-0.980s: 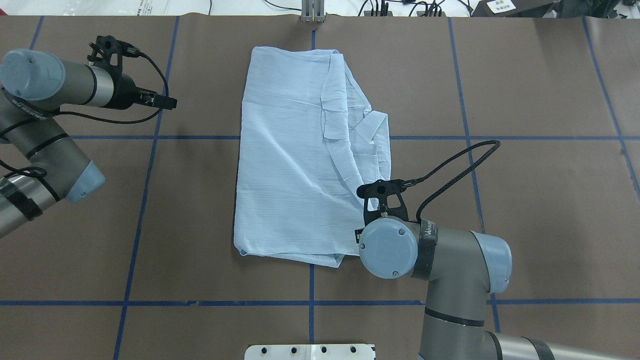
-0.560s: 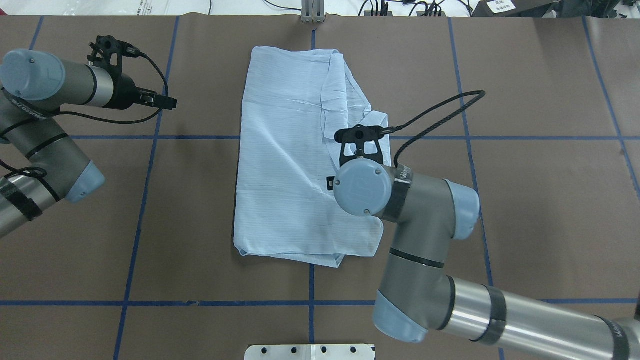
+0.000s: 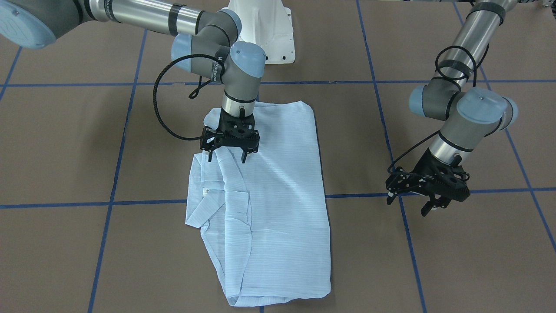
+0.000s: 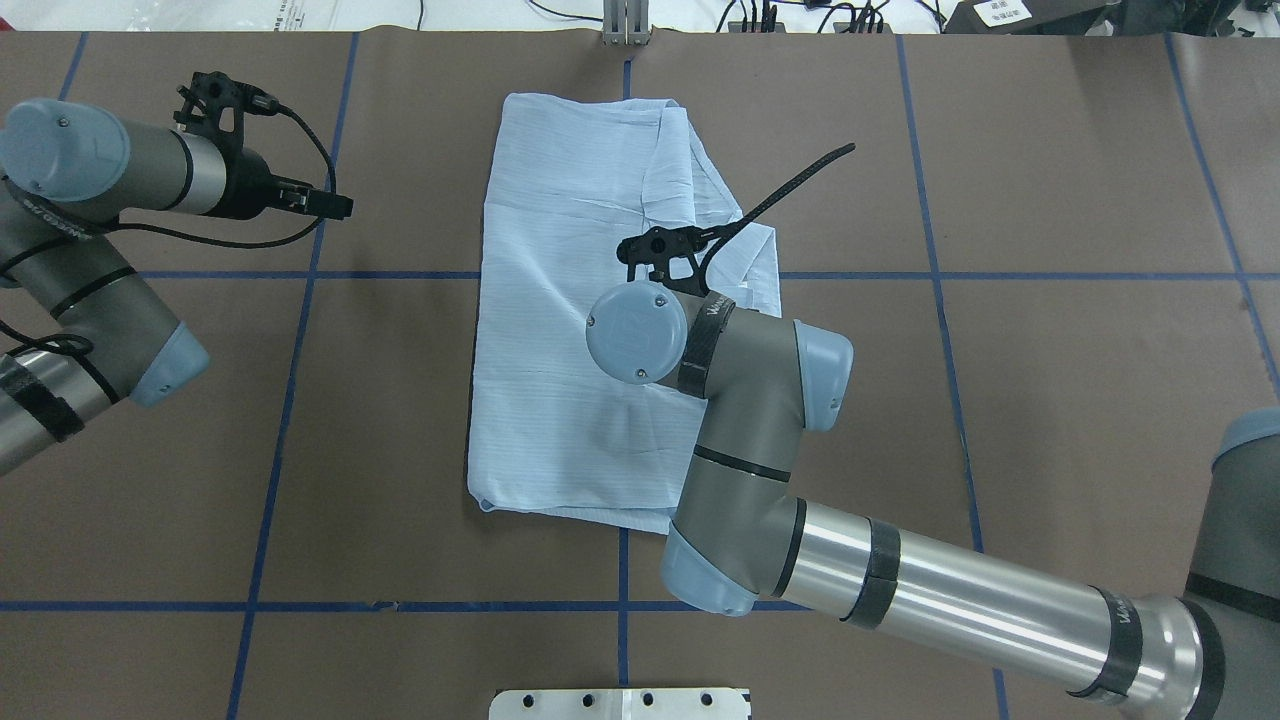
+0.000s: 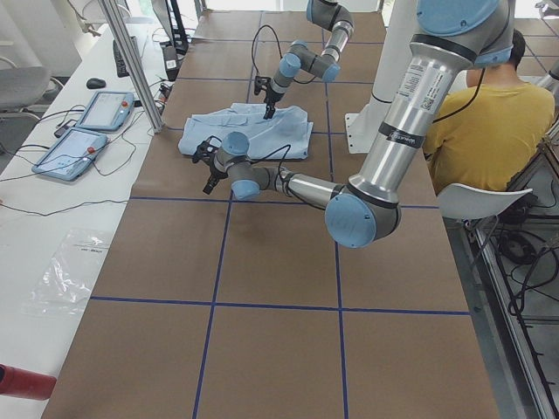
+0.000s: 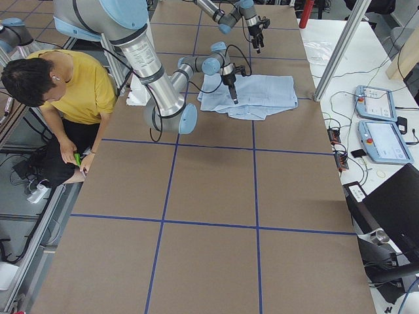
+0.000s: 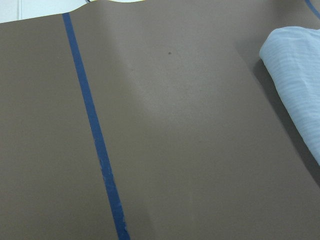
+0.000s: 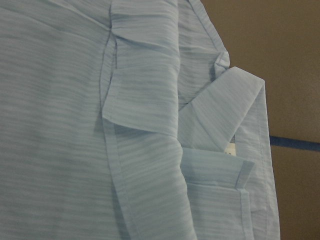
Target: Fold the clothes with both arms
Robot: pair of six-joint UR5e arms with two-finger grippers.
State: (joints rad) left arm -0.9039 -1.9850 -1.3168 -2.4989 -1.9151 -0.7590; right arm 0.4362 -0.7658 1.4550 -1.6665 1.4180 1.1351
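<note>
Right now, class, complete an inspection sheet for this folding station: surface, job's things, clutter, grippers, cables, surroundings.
Surface: brown table cover with a blue tape grid.
Job's things: light-blue shirt, partly folded, flat mid-table.
Clutter: nothing seen.
Grippers: right gripper open over the shirt's folded edge; left gripper open, empty, beside the shirt over bare table.
Cables: black cable loops out from the right wrist; left wrist's cable hangs over bare table.
Surroundings: seated person in yellow beside the table; control tablets on a side bench.
</note>
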